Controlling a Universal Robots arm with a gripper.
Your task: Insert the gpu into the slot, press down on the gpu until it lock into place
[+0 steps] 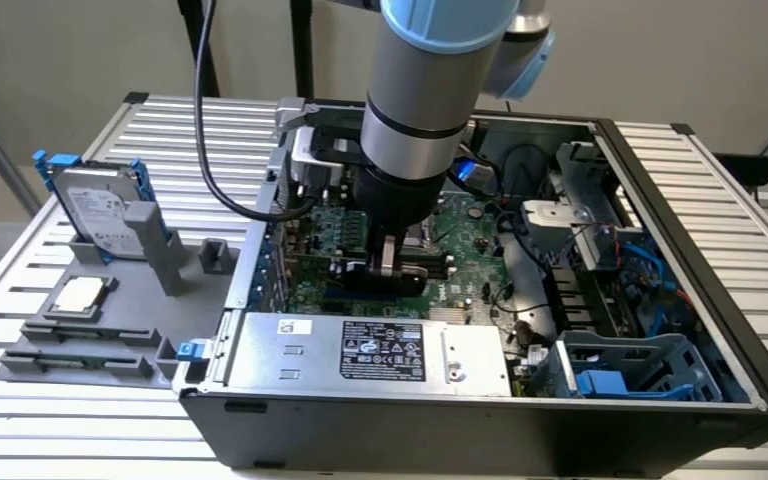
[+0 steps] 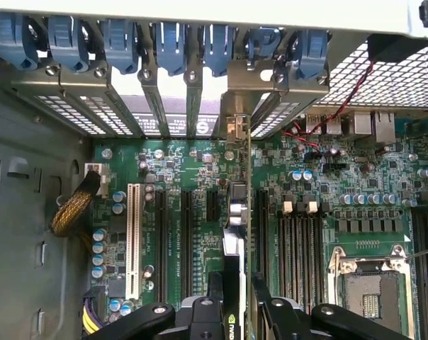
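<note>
The gpu (image 2: 235,265) is a thin black card seen edge-on in the wrist view. It stands upright on the green motherboard (image 2: 193,170), with its metal bracket (image 2: 237,117) at the case's rear openings. My gripper (image 2: 237,292) straddles it, and its dark fingers (image 2: 215,287) lie against both faces of the card. In the exterior view the gripper (image 1: 391,262) reaches down into the open computer case (image 1: 491,420), with the gpu (image 1: 368,277) low over the board. The slot is hidden beneath the card.
A power supply box with a black label (image 1: 371,350) fills the case's near side. Black memory slots (image 2: 299,248) and the CPU socket (image 2: 370,290) lie beside the card, with a white slot (image 2: 134,241) on its other side. A hard drive (image 1: 97,215) stands at the exterior view's left.
</note>
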